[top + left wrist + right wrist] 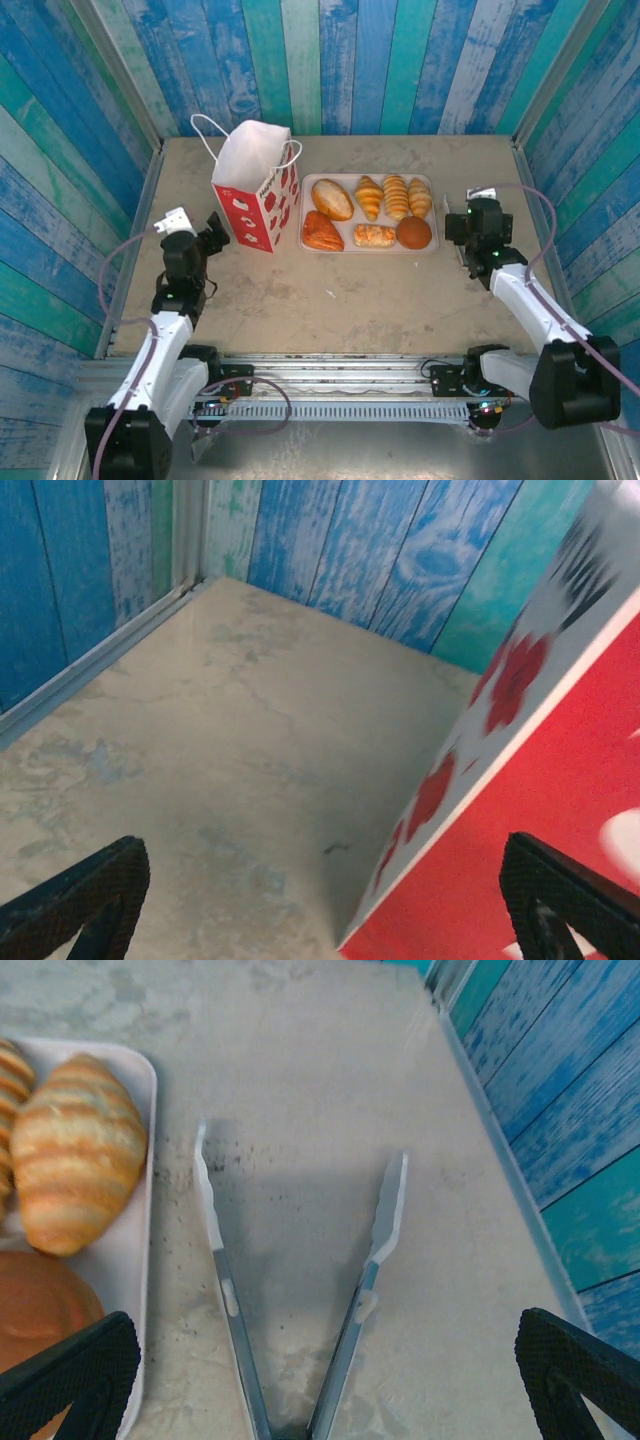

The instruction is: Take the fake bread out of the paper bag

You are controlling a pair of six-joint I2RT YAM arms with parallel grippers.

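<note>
The red-and-white paper bag (pixel 256 200) stands upright at the back left of the table, its top open and its inside showing white. Several pieces of fake bread (pixel 332 198) lie on a pale pink tray (pixel 308 213) just right of it. My left gripper (pixel 214 233) hovers open beside the bag's left face with nothing between its fingers. In the left wrist view the bag (pixel 560 780) is close on the right of my left gripper (pixel 325 910). My right gripper (pixel 462 232) is open right of the tray. In the right wrist view a croissant (pixel 75 1150) and a round bun (pixel 35 1310) lie at the left.
Metal tongs (pixel 300 1290) lie spread on the table under my right gripper (pixel 325 1385), just right of the tray's rim (pixel 143 1230). Blue and green plank walls (pixel 330 60) enclose the table on three sides. Bare tabletop (pixel 340 300) stretches in front of the bag and tray.
</note>
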